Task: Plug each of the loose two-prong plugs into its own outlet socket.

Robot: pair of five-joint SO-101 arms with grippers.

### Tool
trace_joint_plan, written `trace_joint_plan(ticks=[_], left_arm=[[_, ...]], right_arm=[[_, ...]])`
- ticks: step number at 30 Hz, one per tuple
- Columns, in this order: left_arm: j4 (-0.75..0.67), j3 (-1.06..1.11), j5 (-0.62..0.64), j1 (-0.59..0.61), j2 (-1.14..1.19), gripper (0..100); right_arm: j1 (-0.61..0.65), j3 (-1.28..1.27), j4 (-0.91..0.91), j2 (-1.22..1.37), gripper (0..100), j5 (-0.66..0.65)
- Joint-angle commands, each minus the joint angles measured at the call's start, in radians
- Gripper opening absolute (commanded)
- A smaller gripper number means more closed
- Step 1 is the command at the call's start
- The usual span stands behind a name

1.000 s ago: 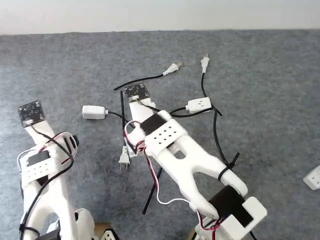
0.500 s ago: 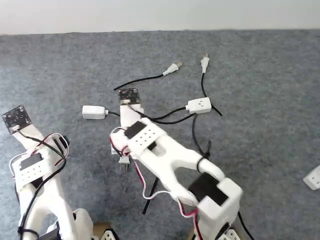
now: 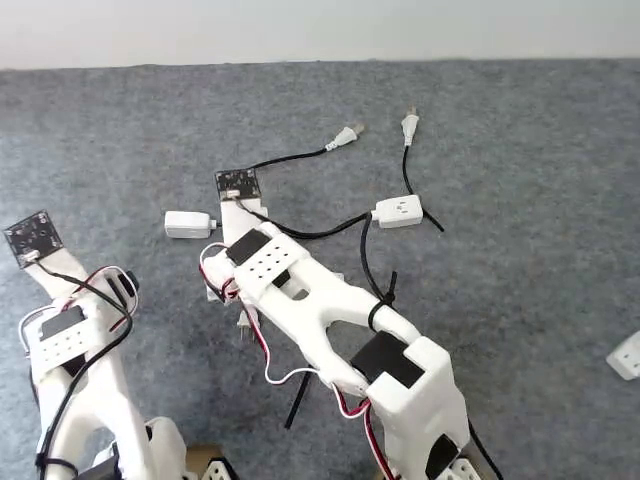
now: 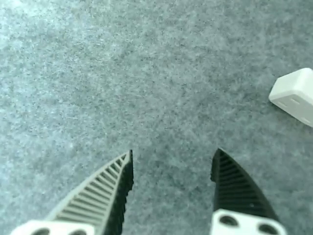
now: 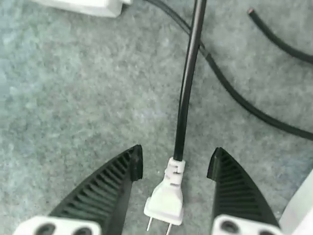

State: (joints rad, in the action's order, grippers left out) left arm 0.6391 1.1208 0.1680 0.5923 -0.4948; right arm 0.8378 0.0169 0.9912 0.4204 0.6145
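Three plugs lie loose on the grey carpet (image 3: 520, 150), none of them in a socket. Your reference is the first socket (image 3: 188, 224), the white block lying between the two arms' wrists.

Your right claw (image 5: 176, 152) is released, its jaws spread wide over the carpet. The near plug (image 5: 166, 196) lies flat between them, touching neither finger as far as you can see. Its prongs point back toward the wrist. Its black cord (image 5: 188, 83) runs away from the claw past the first socket (image 5: 83, 5). In the high view the near plug (image 3: 243, 320) sits just on the arm-base side of the first socket, partly hidden under the right arm (image 3: 330, 310).

Your left claw (image 4: 171, 169) is also released and grasps nothing. It hangs over bare carpet, and a white socket block (image 4: 295, 90) lies near it but apart.

The second plug (image 3: 345, 135) and third plug (image 3: 408, 124) lie beyond the first socket, toward the wall, on the right arm's side. They are close to each other.

The second socket (image 3: 398, 211) lies about level with the first socket, across the right arm from it. The third socket (image 3: 627, 355) lies well apart from the first socket, at the carpet's right-hand edge in the high view.
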Motion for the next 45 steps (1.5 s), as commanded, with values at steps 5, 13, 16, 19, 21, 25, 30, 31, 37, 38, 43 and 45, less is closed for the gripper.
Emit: trace_joint_plan(ticks=[5,13,16,19,21,25,30,31,37,38,43,45], left_arm=[[-0.021,-0.048,0.008,-0.014,-0.020,25],[-0.021,-0.039,0.006,-0.021,-0.020,25],[-0.021,-0.038,0.006,-0.029,-0.020,25],[-0.021,-0.038,0.006,-0.029,-0.020,25],[-0.021,-0.038,0.006,-0.029,-0.020,25],[-0.021,-0.038,0.006,-0.029,-0.020,25],[-0.021,-0.038,0.006,-0.029,-0.020,25],[-0.021,-0.038,0.006,-0.029,-0.020,25],[-0.021,-0.030,0.006,-0.031,-0.020,25],[-0.021,-0.028,0.006,-0.034,-0.020,25],[-0.021,-0.027,0.005,-0.046,-0.020,25],[-0.021,-0.027,0.005,-0.046,-0.020,25]], right_arm=[[0.019,0.054,0.007,-0.004,10.8,-0.063],[0.001,0.052,0.071,-0.002,15.7,-0.072],[0.001,0.052,0.071,0.008,13.8,-0.072],[0.001,0.063,0.064,0.041,12.6,-0.072],[0.001,0.094,0.070,0.061,12.6,-0.072],[0.001,0.127,0.071,0.087,12.6,-0.072],[-0.013,0.140,0.071,0.087,12.6,-0.072],[-0.015,0.141,0.071,0.087,12.6,-0.072],[-0.016,0.141,0.088,0.087,9.6,-0.074],[-0.018,0.144,0.091,0.087,7.8,-0.074],[-0.050,0.150,0.093,0.091,5.8,-0.074],[-0.058,0.150,0.093,0.091,5.4,-0.074]])
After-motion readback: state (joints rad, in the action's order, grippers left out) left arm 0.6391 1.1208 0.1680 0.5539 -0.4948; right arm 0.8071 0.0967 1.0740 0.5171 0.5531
